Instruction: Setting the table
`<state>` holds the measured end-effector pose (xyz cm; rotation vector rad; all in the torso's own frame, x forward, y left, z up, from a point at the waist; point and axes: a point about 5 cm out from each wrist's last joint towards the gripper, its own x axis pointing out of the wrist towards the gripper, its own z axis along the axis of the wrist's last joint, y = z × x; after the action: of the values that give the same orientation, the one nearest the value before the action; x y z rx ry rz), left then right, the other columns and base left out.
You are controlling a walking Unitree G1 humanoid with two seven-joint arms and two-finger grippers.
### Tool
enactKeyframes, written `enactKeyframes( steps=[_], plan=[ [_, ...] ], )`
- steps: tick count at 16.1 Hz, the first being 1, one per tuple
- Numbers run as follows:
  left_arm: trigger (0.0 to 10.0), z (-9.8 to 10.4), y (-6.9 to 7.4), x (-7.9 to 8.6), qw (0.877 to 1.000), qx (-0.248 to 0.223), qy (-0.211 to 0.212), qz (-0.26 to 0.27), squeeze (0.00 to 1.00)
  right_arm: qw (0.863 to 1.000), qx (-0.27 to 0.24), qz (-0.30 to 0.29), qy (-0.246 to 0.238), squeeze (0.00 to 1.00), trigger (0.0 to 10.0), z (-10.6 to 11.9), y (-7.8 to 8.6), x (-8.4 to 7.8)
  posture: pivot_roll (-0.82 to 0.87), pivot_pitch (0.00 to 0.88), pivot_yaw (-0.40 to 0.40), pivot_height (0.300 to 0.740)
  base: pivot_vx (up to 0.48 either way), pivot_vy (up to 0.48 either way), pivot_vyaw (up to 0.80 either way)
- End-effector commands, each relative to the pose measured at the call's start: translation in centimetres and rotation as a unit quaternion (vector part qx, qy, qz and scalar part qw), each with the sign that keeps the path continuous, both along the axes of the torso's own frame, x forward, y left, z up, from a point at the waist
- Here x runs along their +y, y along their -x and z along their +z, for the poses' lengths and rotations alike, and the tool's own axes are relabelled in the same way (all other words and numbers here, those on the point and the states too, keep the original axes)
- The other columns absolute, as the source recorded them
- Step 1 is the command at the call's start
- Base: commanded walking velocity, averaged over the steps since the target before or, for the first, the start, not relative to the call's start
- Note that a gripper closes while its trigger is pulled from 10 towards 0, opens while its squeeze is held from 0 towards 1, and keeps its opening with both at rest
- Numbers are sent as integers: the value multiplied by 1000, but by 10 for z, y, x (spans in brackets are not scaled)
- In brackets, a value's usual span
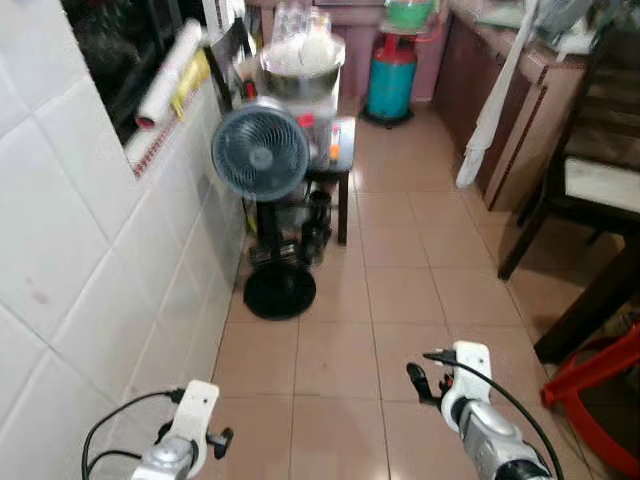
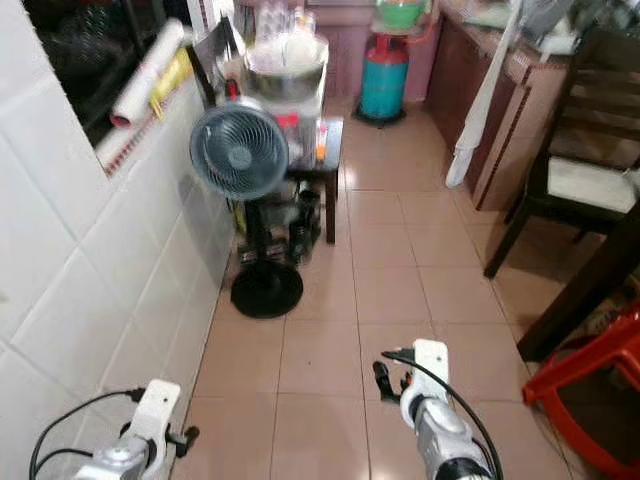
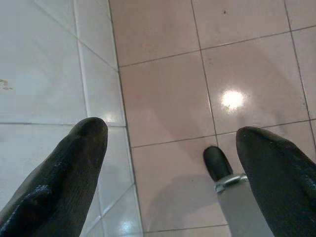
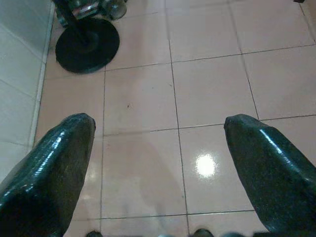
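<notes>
Our left tool [image 3: 168, 148] hangs with its two black fingers [image 3: 64, 177] spread wide apart and nothing between them; in the left wrist view it looks down on the pink tiled floor [image 3: 168, 84] where it meets the white tiled wall [image 3: 49, 64]. In the right wrist view our right tool [image 4: 158, 163] is just as wide open and empty, above the same floor, with the round black base of the fan [image 4: 88, 44] near the wall. From the left eye view we see both arms held low in front of us, the left one beside the white wall [image 1: 90, 300] and the right one over bare tiles. The standing fan [image 1: 260, 152] stands against the wall, and just behind it a small dark stool [image 1: 335, 165] carries a large metal basin [image 1: 300, 70] holding pale tableware, the things for the table. A teal gas cylinder [image 1: 390, 85] stands farther back, a white cloth [image 1: 490, 120] hangs off the brown desk [image 1: 530, 110] on the right, a dark wooden chair [image 1: 590, 190] is nearer, and a red plastic stool [image 1: 600, 390] sits at the right edge.
</notes>
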<state>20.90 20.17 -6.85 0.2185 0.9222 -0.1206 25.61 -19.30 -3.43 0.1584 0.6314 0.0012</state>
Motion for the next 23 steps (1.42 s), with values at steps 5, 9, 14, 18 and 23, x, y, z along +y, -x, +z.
enactKeyframes(
  steps=[5,9,14,18,23],
  plan=[
    [10000,2,-3,2,1000,-10,0,17,0,999,24,12,22,0,10000,-10,14,-4,-49,0,44,740,0,0,0],
    [10000,4,-9,-3,997,-15,30,69,0,998,53,5,15,0,10000,-18,23,-3,-53,0,36,740,227,0,116],
    [10000,5,-10,-4,997,-15,31,68,0,998,59,15,16,0,10000,-20,27,-1,-62,0,37,740,356,0,0],
    [10000,5,-11,-3,997,-15,30,66,0,998,61,15,14,0,10000,-21,28,0,-67,0,39,740,416,0,0],
    [10000,6,-13,-5,997,-19,32,66,0,998,61,18,15,0,10000,-21,27,1,-68,0,40,740,426,0,0]
  ],
)
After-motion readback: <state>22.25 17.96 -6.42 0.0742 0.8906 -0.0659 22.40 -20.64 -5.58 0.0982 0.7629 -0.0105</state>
